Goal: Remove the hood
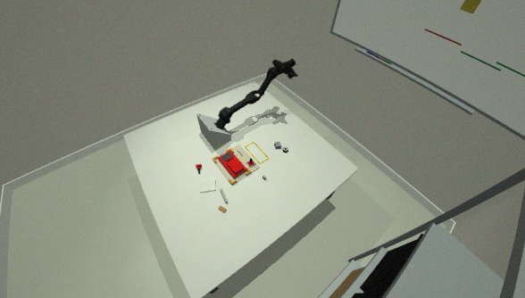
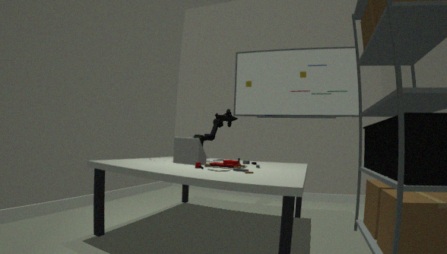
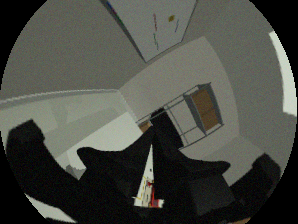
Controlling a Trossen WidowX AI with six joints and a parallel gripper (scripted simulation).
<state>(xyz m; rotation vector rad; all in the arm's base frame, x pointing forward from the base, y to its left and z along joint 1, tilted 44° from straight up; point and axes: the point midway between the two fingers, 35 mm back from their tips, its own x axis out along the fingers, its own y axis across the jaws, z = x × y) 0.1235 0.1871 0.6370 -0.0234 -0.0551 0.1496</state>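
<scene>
The red toy car (image 1: 232, 164) (image 2: 225, 165) sits on a beige board with orange corners (image 1: 243, 153) in the middle of the white table (image 1: 286, 202) (image 2: 266, 177). Its hood is on the car. The marked area is a yellow rectangle outline (image 1: 250, 153) just right of the board. My gripper (image 1: 292, 70) (image 2: 233, 119) (image 3: 153, 128) is shut and empty. It is raised high above the table's far side, well away from the car. In the wrist view the closed fingers hide most of the table; a sliver of red shows between them.
Small loose parts lie around the board: a red piece (image 1: 198, 167), a white flat square (image 1: 208, 185), a grey pin (image 1: 223, 195), an orange block (image 1: 221, 209), and grey pieces (image 1: 281, 146). The arm's grey base (image 1: 212, 130) (image 2: 188, 150) stands behind the board.
</scene>
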